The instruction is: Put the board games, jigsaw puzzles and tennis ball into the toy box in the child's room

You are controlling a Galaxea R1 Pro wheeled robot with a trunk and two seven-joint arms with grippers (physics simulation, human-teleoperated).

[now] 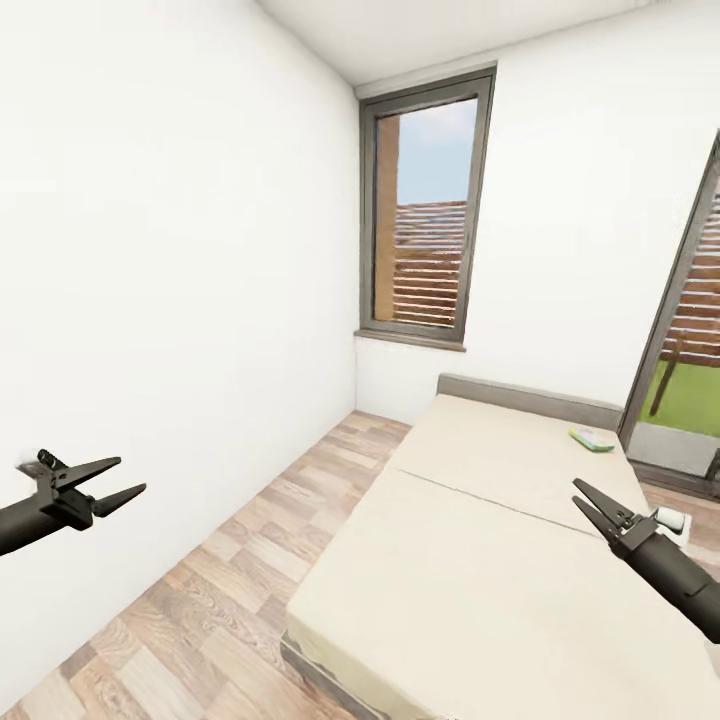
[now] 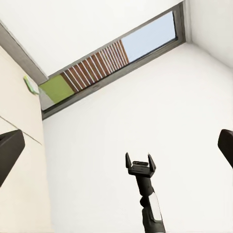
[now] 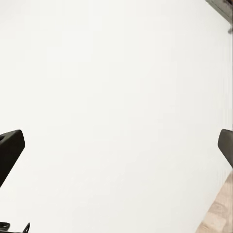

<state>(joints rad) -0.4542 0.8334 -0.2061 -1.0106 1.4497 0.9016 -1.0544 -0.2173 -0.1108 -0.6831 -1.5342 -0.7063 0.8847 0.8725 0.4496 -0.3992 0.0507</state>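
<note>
The bed (image 1: 470, 560), a cream mattress with one seam, fills the lower right of the head view. One flat green-edged board game (image 1: 592, 438) lies near its far right corner and also shows as a green sliver (image 2: 30, 83) in the left wrist view. The small pale thing (image 1: 672, 519) beside my right gripper is part of my arm. My left gripper (image 1: 112, 480) hangs open by the left wall, holding nothing. My right gripper (image 1: 580, 495) is open over the bed, also holding nothing. The table, toy box, jigsaw puzzles and tennis ball are out of view.
A white wall runs along the left, with a strip of wood floor (image 1: 250, 560) between it and the bed. A tall window (image 1: 425, 210) is in the far wall. A glass door (image 1: 690, 340) opens at the right onto grass.
</note>
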